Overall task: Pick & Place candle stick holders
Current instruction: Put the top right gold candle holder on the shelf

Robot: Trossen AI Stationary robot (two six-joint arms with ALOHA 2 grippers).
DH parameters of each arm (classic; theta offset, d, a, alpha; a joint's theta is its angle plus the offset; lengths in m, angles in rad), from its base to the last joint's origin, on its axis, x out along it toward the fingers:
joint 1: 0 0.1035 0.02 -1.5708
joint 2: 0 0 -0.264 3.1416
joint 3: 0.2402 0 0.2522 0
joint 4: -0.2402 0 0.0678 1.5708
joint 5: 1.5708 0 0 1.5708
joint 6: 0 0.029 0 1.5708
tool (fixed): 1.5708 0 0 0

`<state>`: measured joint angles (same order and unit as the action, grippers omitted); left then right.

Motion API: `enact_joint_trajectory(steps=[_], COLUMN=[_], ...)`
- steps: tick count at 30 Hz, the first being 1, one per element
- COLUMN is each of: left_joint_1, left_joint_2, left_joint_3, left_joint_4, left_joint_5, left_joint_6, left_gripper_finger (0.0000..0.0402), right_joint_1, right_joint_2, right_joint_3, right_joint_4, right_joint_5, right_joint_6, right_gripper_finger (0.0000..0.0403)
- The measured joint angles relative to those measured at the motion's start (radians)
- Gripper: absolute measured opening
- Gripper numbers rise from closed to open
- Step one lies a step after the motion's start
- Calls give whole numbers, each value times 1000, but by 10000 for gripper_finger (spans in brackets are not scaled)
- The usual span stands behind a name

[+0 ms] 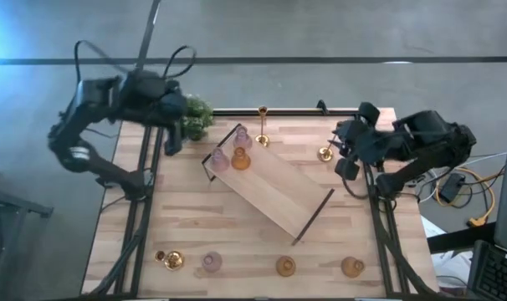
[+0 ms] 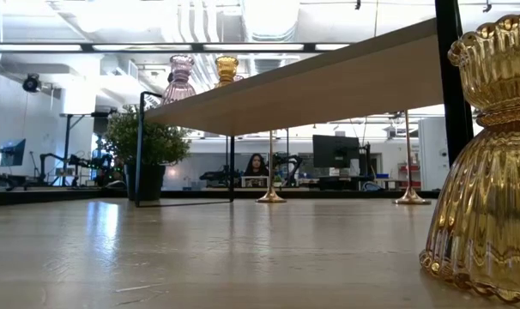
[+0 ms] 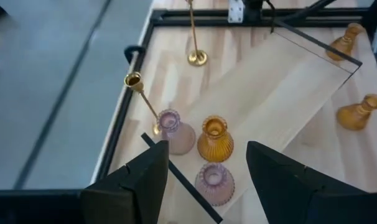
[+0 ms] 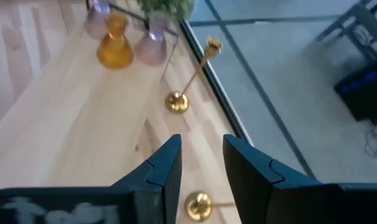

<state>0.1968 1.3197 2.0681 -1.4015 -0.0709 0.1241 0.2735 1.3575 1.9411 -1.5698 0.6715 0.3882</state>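
A long light-wood shelf stands slantwise on black legs on the table. At its far left end stand two pink glass holders [image 1: 241, 138] [image 1: 218, 159] and an amber one [image 1: 241, 159]. One gold thin-stemmed holder [image 1: 262, 125] stands at the far edge. Another [image 1: 325, 153] is just left of my right gripper [image 1: 339, 150], which is open and empty, its fingers [image 4: 202, 142] above that holder's round base [image 4: 198, 205]. My left gripper [image 1: 173, 140] is open and empty beside the shelf's far left end, and its wrist view [image 3: 207, 146] looks onto the three glass holders.
Along the near edge stand a gold holder [image 1: 170, 259], a pink one [image 1: 212, 263] and two amber ones [image 1: 285, 266] [image 1: 351, 266]. A green potted plant [image 1: 195, 117] stands at the far left corner. A black rail [image 1: 295, 109] runs along the far edge. A person sits in the room beyond [image 2: 256, 163].
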Motion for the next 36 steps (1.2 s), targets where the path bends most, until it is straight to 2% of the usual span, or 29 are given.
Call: enact_joint_trajectory(steps=[5,10,15,18,26,36], left_joint_1=[-129,-184,-192,-192,-192,-191], left_joint_2=[-214,-410,-574,-656,-823,-932], left_joint_3=[-351,-715,-1043,-1196,-1486,-1680], left_joint_4=[222,466,739,865,1154,1392], left_joint_5=[-162,-211,-241,-245,-279,-363], left_joint_6=[-53,-113,-133,-147,-174,-81], left_gripper_finger=[220,220,219,219,219,219], right_joint_1=[104,210,233,233,241,241], right_joint_2=[-128,-253,-319,-341,-390,-395], right_joint_3=[-245,-468,-664,-764,-992,-1199], right_joint_4=[-1,49,136,158,172,175], right_joint_5=[140,281,304,304,459,630], right_joint_6=[220,440,511,572,898,1195], right_gripper_finger=[88,78,81,85,90,80])
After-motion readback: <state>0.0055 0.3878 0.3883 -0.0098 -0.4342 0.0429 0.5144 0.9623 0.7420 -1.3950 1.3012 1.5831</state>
